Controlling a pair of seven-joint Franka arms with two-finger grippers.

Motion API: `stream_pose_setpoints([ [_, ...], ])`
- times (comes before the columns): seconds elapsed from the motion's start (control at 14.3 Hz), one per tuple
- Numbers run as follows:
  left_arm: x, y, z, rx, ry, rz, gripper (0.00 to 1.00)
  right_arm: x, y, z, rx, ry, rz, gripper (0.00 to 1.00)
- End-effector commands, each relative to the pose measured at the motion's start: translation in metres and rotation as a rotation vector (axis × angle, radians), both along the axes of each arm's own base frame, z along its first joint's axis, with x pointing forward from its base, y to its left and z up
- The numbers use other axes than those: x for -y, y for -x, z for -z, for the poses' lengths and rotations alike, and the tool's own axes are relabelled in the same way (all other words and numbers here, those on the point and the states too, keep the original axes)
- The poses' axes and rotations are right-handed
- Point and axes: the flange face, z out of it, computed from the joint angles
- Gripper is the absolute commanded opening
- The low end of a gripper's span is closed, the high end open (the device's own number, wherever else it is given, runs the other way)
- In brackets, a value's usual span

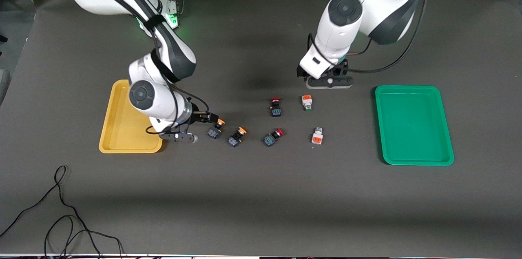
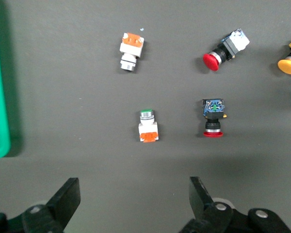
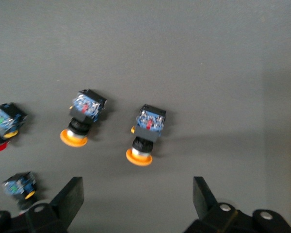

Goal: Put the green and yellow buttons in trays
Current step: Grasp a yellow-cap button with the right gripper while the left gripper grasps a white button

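Note:
Two yellow-capped buttons lie beside the yellow tray. My right gripper is open and empty, low over the table between that tray and the closest yellow button; the second one lies beside it. Two white buttons, one green-tipped and one white-tipped, lie toward the green tray. My left gripper is open and empty, over the table just short of the green-tipped button. The white-tipped button lies past it.
Two red-capped buttons lie in the middle, between the yellow and white ones. Both trays hold nothing. A black cable lies loose near the front edge at the right arm's end.

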Motion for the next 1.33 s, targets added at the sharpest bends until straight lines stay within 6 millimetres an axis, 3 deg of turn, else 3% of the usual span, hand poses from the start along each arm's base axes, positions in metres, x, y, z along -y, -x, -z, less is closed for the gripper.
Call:
stream_pose_setpoints([
  [0.0,0.004,0.024,0.057,0.022,0.007,-0.036,1.0,0.0,0.01,0.047,0.044,-0.017,0.042,1.0],
  [0.21,0.015,0.025,0.122,0.027,0.0,-0.045,1.0,0.0,0.012,0.089,0.046,-0.029,0.061,1.0],
  [0.42,0.015,0.022,0.192,0.044,-0.015,-0.048,1.0,0.0,0.015,0.109,0.043,-0.03,0.064,0.99],
  [0.49,0.015,0.022,0.205,0.047,-0.007,-0.067,1.0,0.0,0.015,0.112,0.044,-0.031,0.067,0.92],
  [0.56,0.014,0.022,0.211,0.04,-0.011,-0.075,1.0,0.0,0.015,0.111,0.045,-0.032,0.067,0.75],
  [0.63,0.013,0.021,0.212,0.041,-0.012,-0.08,1.0,0.0,0.015,0.111,0.044,-0.031,0.065,0.45],
  [0.7,0.013,0.022,0.212,0.04,-0.013,-0.087,1.0,0.0,0.014,0.11,0.045,-0.032,0.067,0.0],
  [0.77,0.013,0.023,0.216,0.033,-0.018,-0.116,0.94,0.002,0.013,0.109,0.046,-0.031,0.066,0.0],
  [0.84,0.013,0.023,0.218,0.031,-0.019,-0.127,0.79,0.003,0.013,0.109,0.043,-0.028,0.065,0.0],
  [0.98,0.011,0.02,0.215,0.032,-0.019,-0.138,0.36,0.008,0.008,0.1,0.045,-0.023,0.06,0.0],
  [1.05,0.012,0.019,0.214,0.032,-0.021,-0.144,0.26,0.008,0.001,0.083,0.026,-0.012,0.049,0.0],
  [1.26,0.011,0.018,0.21,0.035,-0.023,-0.167,0.22,0.034,-0.03,0.0,-0.065,0.119,-0.025,0.0],
])
